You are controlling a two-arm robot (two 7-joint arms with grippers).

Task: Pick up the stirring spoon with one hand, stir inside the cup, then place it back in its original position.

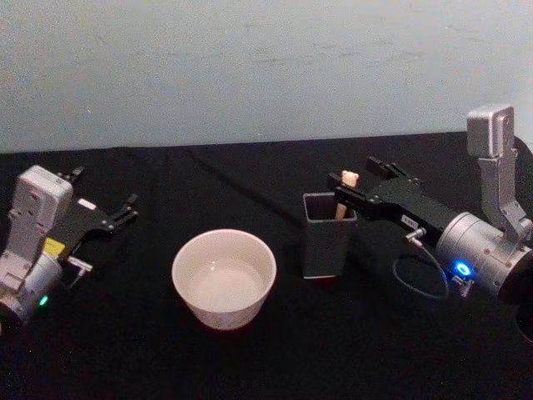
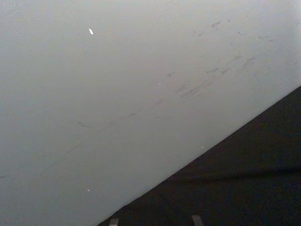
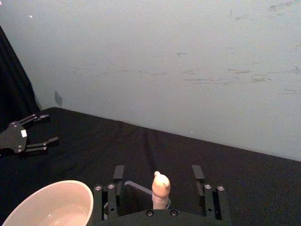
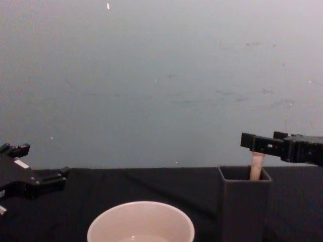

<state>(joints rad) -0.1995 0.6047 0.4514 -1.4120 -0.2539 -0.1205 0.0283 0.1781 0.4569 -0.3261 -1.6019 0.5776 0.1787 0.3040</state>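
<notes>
The stirring spoon [image 1: 349, 177] stands upright in the dark grey square holder [image 1: 326, 237], with its beige handle [image 3: 160, 189] sticking out above the rim. My right gripper [image 1: 356, 180] is open at the handle's top, one finger on each side and a gap on both sides [image 3: 158, 169]. From the chest, the right gripper [image 4: 260, 141] hovers just over the holder [image 4: 243, 204] and the handle [image 4: 257, 169]. The cream-white cup [image 1: 223, 278] sits left of the holder. My left gripper [image 1: 118, 213] rests open at the far left.
A black cloth [image 1: 275, 358] covers the table, which ends at a pale wall [image 1: 266, 67] close behind. The cup [image 4: 141, 224] is wide and low. A cable loop [image 1: 420, 275] hangs beside the right wrist.
</notes>
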